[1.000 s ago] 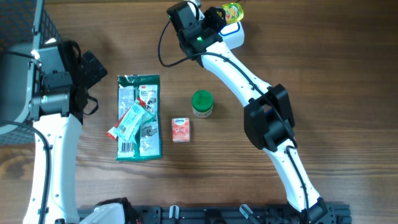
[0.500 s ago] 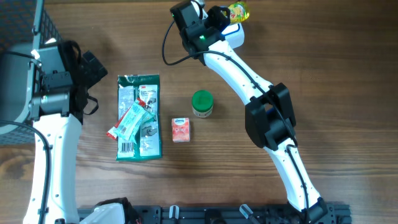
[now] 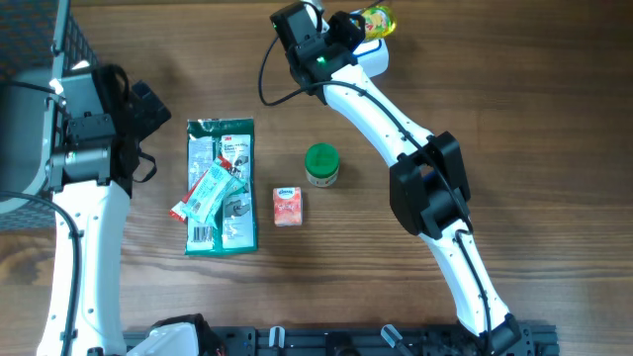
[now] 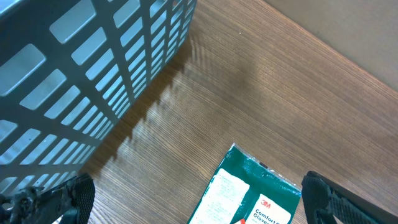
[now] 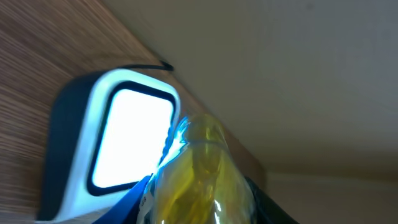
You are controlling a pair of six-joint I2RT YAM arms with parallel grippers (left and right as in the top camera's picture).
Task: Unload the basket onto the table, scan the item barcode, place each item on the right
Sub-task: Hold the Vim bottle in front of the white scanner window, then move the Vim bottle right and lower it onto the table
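- Clamping the yellow item (image 3: pixel 377 18) in the right pincer (image 3: pixel 362 22), up at the far edge of the surface (image 3: pixel 534 119), well apart from the other goods.
- Holding that item just above the far end of the scanner (image 3: pixel 370 55), close beside its lit white window in the right wrist view; cannot tell whether touching or a little apart.
- Showing, on the side toward the wrist camera, only a glossy yellow body with a strip of clear crinkled film next to the scanner window.
- Stretching the right arm from the near edge across the surface to the far edge, bent at a dark joint about halfway.
- Hanging at the left side with the left pincer (image 3: pixel 146 131) spread wide apart and nothing between its fingers, just beside a grey slatted basket (image 4: pixel 74 74).
- Lying flat right of the left pincer: a green glove packet (image 3: pixel 233 213), with a red and teal bar wrapper (image 3: pixel 206 193) slanted across it.
- Standing upright right of the packet: a jar with a green lid (image 3: pixel 320 164).
- Sitting between packet and jar, a little nearer the front edge: a small pink tissue pack (image 3: pixel 287 206), touching neither.
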